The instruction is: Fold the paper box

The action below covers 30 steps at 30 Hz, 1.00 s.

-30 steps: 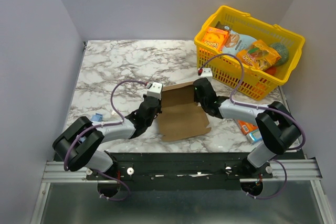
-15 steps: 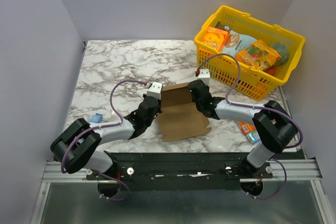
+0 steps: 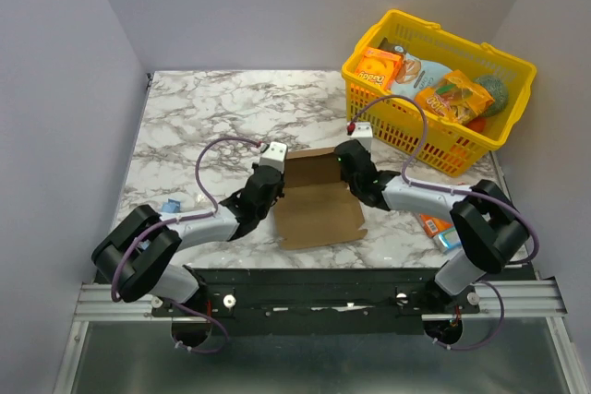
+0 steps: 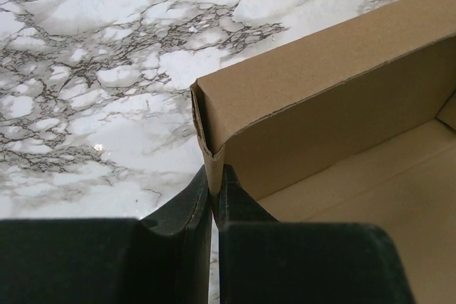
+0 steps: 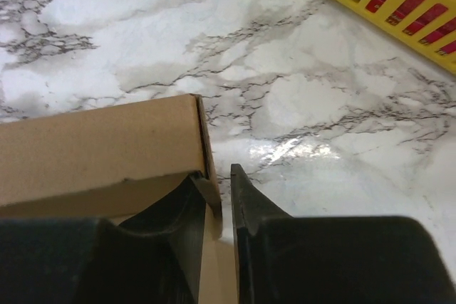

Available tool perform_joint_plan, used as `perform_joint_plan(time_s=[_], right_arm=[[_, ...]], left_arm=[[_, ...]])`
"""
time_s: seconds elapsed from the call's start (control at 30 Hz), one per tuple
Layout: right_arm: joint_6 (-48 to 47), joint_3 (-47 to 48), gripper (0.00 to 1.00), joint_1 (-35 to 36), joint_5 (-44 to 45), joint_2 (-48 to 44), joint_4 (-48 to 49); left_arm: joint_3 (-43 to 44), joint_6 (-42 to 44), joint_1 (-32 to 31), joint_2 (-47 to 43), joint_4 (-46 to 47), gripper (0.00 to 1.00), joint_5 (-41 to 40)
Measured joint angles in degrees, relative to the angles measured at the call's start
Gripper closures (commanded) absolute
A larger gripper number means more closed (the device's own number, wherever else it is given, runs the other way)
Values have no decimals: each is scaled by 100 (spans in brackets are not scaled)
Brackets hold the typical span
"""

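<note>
At table centre: box (image 3: 319,200) lay open-topped on the marble table (image 3: 203,108), its near panel flat toward the arm bases, far and side walls raised.
left gripper (image 4: 214,176): at the box's far left corner, fingers pressed almost together on the thin corner wall, one inside and one outside.
right gripper (image 5: 222,183): at the far right corner, fingers a narrow way apart astride the wall's end; the inner finger lay against the cardboard, the outer stood off it with marble showing between.
basket (image 3: 462,149): yellow, at the table's far right corner, near the right gripper but apart from the box; it held an orange carton (image 3: 377,67) and snack packets.
packet (image 3: 436,226): orange and blue, flat on the table, partly hidden under the right arm.
blue bit (image 3: 170,206): small, left of the left arm, well apart from the box.
in the way: both wrists covered the box's side walls in the top view.
</note>
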Motion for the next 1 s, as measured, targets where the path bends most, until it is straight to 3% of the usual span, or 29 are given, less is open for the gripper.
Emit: perform_joint_plan(time_s=[0.03, 0.23, 0.47, 0.73, 0.87, 1.0], right_arm=[[2, -37, 56, -24, -35, -63, -39], [37, -352, 37, -85, -431, -754, -337], [-219, -791, 27, -9, -1364, -1637, -776], [-826, -894, 28, 81, -2610, -3018, -1410], [-1296, -103, 31, 81, -2852, -2848, -1777], [-1801, 831, 35, 83, -3012, -2103, -1978]], left_arm=[[63, 0, 28, 52, -50, 100, 0], [516, -7, 275, 382, -509, 100, 205], [975, 0, 463, 555, -1167, 100, 623], [1460, 179, 608, 605, -2041, 100, 1421], [1727, 297, 612, 671, -2479, 100, 1792], [1945, 363, 614, 756, -2896, 100, 2116]])
